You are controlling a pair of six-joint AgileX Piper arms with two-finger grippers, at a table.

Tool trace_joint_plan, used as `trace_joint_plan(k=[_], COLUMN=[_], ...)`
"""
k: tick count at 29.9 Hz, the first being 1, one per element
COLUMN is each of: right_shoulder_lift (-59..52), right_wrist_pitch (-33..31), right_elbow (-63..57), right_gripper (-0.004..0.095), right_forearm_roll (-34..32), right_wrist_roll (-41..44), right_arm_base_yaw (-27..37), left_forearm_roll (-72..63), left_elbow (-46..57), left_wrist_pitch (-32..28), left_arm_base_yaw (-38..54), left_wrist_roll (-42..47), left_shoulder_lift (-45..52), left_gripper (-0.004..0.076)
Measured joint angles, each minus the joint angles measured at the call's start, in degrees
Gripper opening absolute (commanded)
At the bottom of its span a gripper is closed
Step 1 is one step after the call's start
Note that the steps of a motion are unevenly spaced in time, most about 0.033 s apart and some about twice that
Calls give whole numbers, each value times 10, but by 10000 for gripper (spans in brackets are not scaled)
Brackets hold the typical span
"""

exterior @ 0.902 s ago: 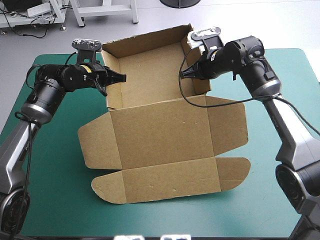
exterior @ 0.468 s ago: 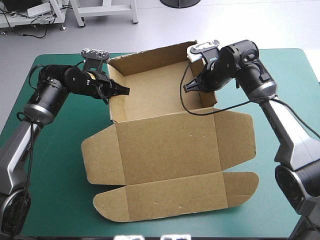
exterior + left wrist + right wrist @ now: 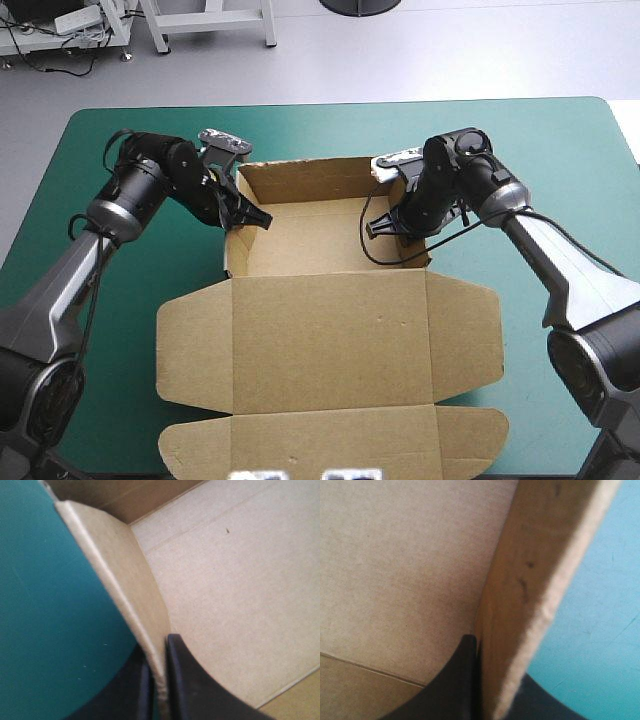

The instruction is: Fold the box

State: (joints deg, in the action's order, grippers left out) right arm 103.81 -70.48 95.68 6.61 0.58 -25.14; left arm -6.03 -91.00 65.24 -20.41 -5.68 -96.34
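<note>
Two arms reached in over the teal-green table [image 3: 90, 140], where the brown box [image 3: 330, 330] covered most of the middle. It sat squarer to the table's edges than just before, when it lay skewed with its far wall tipped up high. Its lid [image 3: 330, 345] lay flat toward the near edge with the side flaps spread. The rounded tuck flap [image 3: 330, 445] came closer to that edge than it had earlier. Beyond the lid stood the open tray [image 3: 320, 235], its floor lower than before and its far wall upright.

The left wall [image 3: 135, 580] stood up, and the left gripper [image 3: 255, 218] pinched its rim, one black finger inside the tray and the other outside over the table. The right wall [image 3: 540, 580] was held the same way by the right gripper [image 3: 378, 228], its fingers pressed together on the board. Both arms had come down and nearer the robot since earlier. In the high view their wrists hid parts of the two side walls.
</note>
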Motion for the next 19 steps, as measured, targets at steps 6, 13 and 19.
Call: trace_joint_plan(k=[6,13,19], right_shoulder_lift=[2,2,2], right_wrist_pitch=[-6,-6,-4], right_elbow=[-18,-20,-32], right_gripper=[-25,-25,-25], right_forearm_roll=[-15,-37,-31], right_wrist_roll=[10,21,21], right_arm_base_yaw=[0,1,14], left_forearm_roll=[27,20,18], left_elbow=[-1,-2,-3], left_wrist_pitch=[-1,-11,-6], left_arm_base_yaw=[-29,-30,-35], left_wrist_roll=[2,4,4], left_shoulder_lift=[-38,-49,-57], left_gripper=[-6,-6,-6])
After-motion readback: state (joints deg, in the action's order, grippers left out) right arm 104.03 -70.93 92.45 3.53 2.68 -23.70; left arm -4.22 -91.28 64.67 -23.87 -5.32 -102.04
